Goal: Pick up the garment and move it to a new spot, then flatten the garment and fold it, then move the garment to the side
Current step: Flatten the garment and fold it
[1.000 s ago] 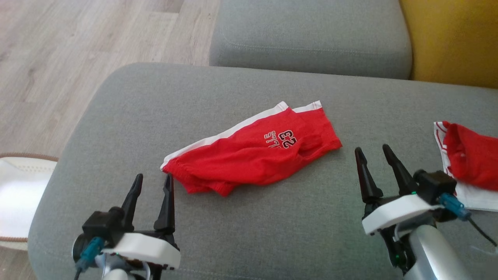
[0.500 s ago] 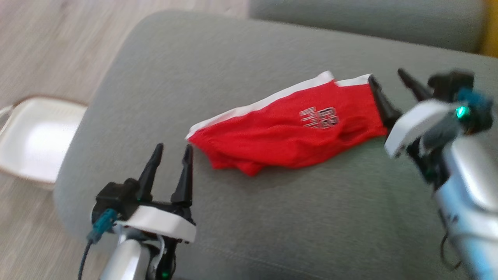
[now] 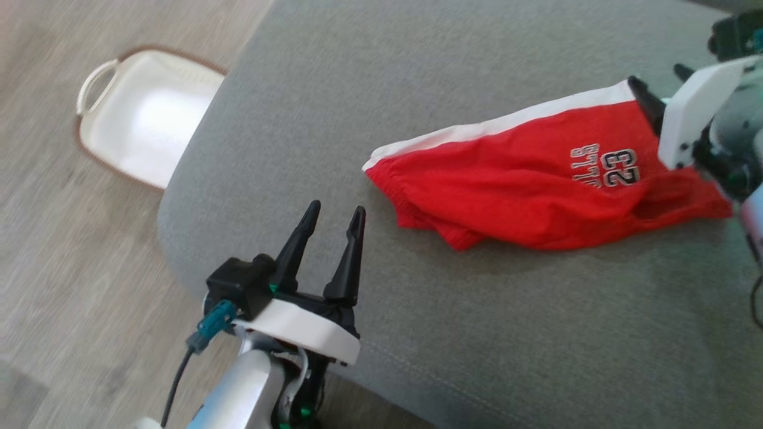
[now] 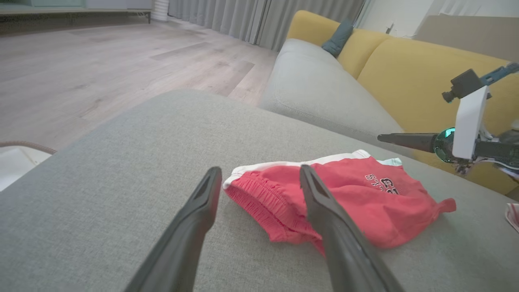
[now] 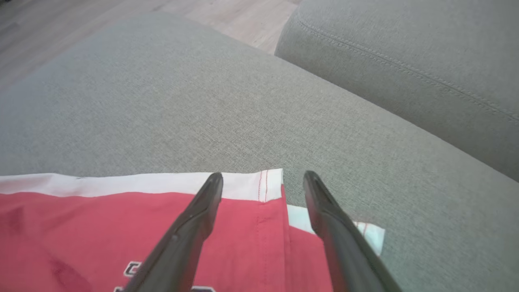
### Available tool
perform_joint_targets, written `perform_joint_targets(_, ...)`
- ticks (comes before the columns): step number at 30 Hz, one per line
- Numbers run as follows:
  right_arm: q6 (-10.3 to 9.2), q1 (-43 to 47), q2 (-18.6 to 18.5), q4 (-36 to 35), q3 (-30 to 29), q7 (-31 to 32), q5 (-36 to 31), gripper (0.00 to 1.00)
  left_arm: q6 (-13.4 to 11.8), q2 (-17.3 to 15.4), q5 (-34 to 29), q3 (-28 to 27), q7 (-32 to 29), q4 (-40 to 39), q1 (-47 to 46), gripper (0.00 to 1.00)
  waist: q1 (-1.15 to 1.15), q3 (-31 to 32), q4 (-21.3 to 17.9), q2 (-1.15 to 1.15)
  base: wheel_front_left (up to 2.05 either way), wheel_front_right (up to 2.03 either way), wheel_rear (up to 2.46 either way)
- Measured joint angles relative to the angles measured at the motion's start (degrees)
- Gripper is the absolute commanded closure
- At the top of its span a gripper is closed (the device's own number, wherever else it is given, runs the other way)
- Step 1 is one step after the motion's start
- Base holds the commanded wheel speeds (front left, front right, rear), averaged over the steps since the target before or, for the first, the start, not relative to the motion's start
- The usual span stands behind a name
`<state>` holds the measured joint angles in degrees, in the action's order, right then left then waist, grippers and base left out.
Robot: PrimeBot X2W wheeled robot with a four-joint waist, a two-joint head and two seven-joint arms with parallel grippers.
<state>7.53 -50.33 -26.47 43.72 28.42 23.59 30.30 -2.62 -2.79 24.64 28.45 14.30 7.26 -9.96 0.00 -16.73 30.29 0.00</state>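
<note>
With the left pincer (image 3: 334, 215) and right pincer (image 5: 259, 178) spread wide and empty, the right one should pinch the garment's (image 3: 524, 190) far white corner, both layers.

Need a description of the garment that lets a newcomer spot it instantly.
Find the large grey sofa cushion beside the wood floor. Lying crumpled across it is a pair of red shorts. Unlike the white basket on the floor, it is bright red, with a white edge band and a printed 23.
</note>
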Motion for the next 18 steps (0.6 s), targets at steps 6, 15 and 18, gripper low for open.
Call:
perform_joint_targets(6, 0.01, -3.9, -0.4, 4.0, 3.5, 1.4, 1.5, 0.0, -1.2, 0.1, 1.3, 1.0, 0.0, -0.5, -0.1, 0.0, 0.0, -2.4, 1.2, 0.0, 0.0, 0.0, 0.0)
perform_joint_targets(15, 0.0, -8.0, -1.2, 8.6, 9.1, 3.2, 3.1, 0.0, -1.9, 0.1, 2.3, 2.3, 0.0, -1.4, -1.4, 0.0, 0.0, -4.3, 1.6, 0.0, 0.0, 0.0, 0.0)
perform_joint_targets(18, 0.01, -8.1, -1.2, 9.3, 10.4, 3.4, 5.1, 0.0, -1.9, 0.1, 2.7, 2.6, 0.0, -1.5, -1.5, 0.0, 0.0, -4.4, 1.6, 0.0, 0.0, 0.0, 0.0)
